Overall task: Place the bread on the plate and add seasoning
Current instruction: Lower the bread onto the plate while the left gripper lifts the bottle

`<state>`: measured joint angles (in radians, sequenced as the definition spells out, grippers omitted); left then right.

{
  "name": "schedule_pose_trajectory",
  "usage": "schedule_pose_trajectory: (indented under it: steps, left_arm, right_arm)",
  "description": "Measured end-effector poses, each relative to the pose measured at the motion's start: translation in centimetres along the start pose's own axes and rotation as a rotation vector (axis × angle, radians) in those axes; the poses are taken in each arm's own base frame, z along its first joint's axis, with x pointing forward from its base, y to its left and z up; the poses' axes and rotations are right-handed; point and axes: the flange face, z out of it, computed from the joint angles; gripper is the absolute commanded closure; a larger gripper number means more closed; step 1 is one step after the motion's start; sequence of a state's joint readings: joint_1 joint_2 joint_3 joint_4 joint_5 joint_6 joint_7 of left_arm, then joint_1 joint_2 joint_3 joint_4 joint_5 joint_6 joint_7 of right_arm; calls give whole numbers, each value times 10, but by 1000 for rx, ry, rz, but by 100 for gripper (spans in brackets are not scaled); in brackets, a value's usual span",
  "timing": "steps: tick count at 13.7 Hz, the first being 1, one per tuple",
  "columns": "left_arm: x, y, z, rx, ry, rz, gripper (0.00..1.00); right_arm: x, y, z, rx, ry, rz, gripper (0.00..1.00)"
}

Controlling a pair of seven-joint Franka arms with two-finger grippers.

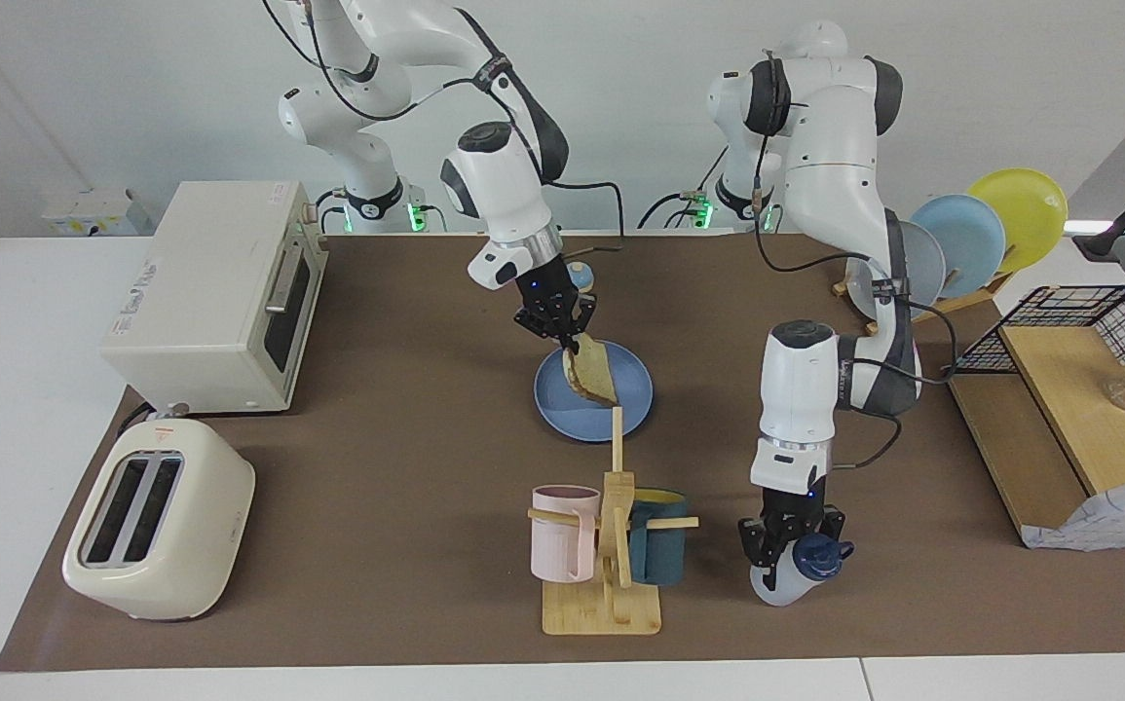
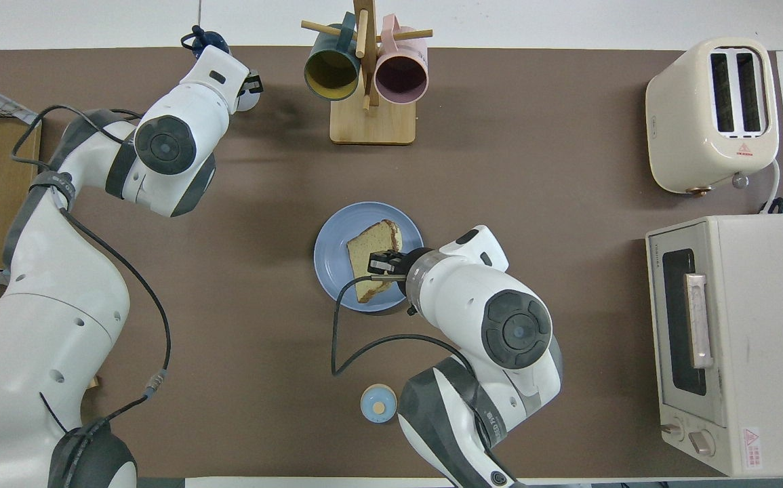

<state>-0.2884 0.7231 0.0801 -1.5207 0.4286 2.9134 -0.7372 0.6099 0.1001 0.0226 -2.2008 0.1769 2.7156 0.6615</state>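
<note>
The toast slice [image 1: 593, 371] is leaned onto the blue plate [image 1: 635, 414], clamped by the right tool [image 1: 562, 336]. The seasoning bottle [image 1: 796, 574] is being gripped on the counter [image 1: 406, 438] by the left tool [image 1: 784, 557]; seasoning is not yet added.
</note>
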Motion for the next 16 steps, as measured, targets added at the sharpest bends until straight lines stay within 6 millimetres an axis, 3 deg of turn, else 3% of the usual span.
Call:
schedule_pose_trajectory:
  steps: [4,5,6,7,12,16]
  left_arm:
    - [18,-13,-8,4,30,-21,100]
    - [25,-19,-12,6,41,-29,100]
    - [32,-23,-17,7,51,-36,100]
    - [37,-26,-22,7,60,-42,100]
    - [46,-22,-37,12,19,65,100]
    - [64,-42,-51,-40,-97,152,100]
  right_arm:
    - [-6,20,4,-24,-12,17,99]
    - [-7,21,3,-25,-13,17,82]
    - [-7,22,3,-25,-13,17,30]
    - [-7,21,3,-25,-12,17,0]
    - [0,22,-2,-24,-9,26,0]
    - [43,29,-33,-52,-30,64,0]
